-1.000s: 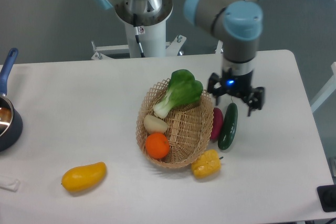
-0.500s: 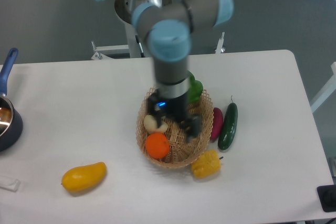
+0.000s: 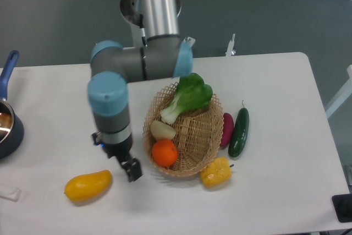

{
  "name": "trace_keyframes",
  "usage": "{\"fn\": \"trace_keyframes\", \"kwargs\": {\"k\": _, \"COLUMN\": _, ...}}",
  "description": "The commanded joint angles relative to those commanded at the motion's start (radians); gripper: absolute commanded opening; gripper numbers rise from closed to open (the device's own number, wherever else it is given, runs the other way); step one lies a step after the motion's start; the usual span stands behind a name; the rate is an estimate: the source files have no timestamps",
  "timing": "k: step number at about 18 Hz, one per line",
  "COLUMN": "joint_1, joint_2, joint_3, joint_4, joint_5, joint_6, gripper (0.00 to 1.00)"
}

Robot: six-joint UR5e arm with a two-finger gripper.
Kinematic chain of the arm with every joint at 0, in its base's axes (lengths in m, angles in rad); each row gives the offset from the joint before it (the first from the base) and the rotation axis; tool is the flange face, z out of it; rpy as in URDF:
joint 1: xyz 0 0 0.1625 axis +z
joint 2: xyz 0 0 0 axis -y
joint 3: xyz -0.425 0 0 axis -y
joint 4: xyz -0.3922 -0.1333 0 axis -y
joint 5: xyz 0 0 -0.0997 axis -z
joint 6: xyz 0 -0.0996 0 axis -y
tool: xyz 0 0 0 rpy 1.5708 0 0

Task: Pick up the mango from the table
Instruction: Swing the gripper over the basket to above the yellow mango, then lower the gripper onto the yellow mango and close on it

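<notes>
The mango (image 3: 88, 185), smooth and yellow-orange, lies near the front left of the white table (image 3: 60, 108). My gripper (image 3: 117, 156) points down just above and to the right of the mango's rounded end, apart from it. One dark finger (image 3: 133, 169) shows at the lower right, and the other is mostly hidden by the wrist. The jaws stand spread with nothing between them.
A wicker basket (image 3: 192, 136) right of the gripper holds a bok choy (image 3: 190, 96), a round orange (image 3: 164, 153) and a pale bulb (image 3: 162, 130). A yellow pepper (image 3: 216, 171), a cucumber (image 3: 239, 131) and a purple vegetable (image 3: 226, 129) lie beside it. A blue pot (image 3: 6, 119) sits at the left edge.
The arm has swung from the right of the basket, across it, to the left front. The gripper now hangs beside the mango. The objects have not moved.
</notes>
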Motion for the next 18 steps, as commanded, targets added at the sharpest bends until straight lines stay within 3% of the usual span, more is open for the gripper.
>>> {"fn": "trace_keyframes", "kwargs": {"k": 3, "joint_1": -0.015, "joint_2": -0.037, "joint_3": 0.023, "joint_4": -0.002, "joint_5": 0.0, "joint_6": -0.002, "gripper": 1.0}}
{"fn": "trace_keyframes", "kwargs": {"k": 10, "joint_1": -0.071, "joint_2": -0.052, "joint_3": 0.002, "joint_4": -0.005, "joint_5": 0.002, "joint_6": -0.047, "gripper": 1.0}}
{"fn": "trace_keyframes", "kwargs": {"k": 18, "joint_1": -0.103, "joint_2": -0.13, "joint_3": 0.045, "joint_4": -0.003, "joint_5": 0.008, "joint_6": -0.092, "gripper": 1.0}}
